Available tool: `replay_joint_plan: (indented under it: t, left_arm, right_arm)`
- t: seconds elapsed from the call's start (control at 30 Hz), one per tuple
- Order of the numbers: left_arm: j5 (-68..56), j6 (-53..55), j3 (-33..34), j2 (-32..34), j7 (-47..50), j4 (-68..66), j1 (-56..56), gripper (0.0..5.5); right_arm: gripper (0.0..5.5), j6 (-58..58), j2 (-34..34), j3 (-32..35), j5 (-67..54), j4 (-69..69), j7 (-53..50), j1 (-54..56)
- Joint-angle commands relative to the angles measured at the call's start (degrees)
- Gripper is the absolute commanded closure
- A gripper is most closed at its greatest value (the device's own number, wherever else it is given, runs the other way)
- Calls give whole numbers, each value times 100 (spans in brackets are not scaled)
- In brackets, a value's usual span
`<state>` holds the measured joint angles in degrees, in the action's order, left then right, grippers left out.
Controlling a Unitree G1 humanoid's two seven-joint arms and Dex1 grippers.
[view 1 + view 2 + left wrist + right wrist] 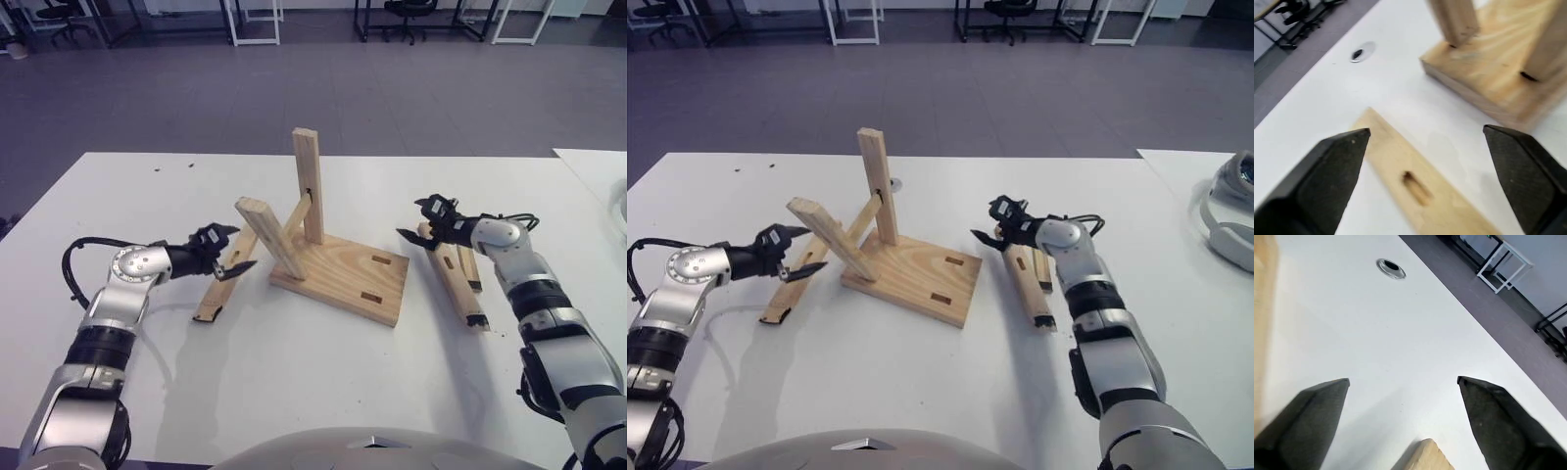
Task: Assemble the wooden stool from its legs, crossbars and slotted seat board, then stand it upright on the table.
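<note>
Seat board carries two legs.
Left gripper spread over loose leg; right gripper spread beside loose pieces.

A round metal grommet and a few dark specks mark the white surface. To the right, a neighbouring table carries a white-and-grey device — beyond it are grey floor, office chairs and white frames.
</note>
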<state>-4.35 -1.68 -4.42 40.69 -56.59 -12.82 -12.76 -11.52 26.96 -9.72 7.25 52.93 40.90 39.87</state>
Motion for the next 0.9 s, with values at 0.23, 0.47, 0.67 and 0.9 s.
replay_joint_plan:
  t: [0.23, 0.47, 0.67, 0.9]
  left_arm:
    - [1662, -14, -1176, -849, 1423, -4, -204, 123]
    - [1476, -74, -790, -2176, 3065, -1863, -1212, 123]
    - [914, -58, -534, -2605, 2932, -2000, -1029, 123]
    - [783, -163, -294, -2675, 3038, -2313, -1329, 123]
  right_arm:
    - [137, -822, -196, -444, 220, 389, 1113, -277]
    - [137, 579, -21, 338, -455, -3034, 244, -2213]
    - [137, 2253, -35, 2264, -1298, -4221, -1535, -2975]
    - [137, 3053, -282, 2537, -1882, -3505, -1624, -2962]
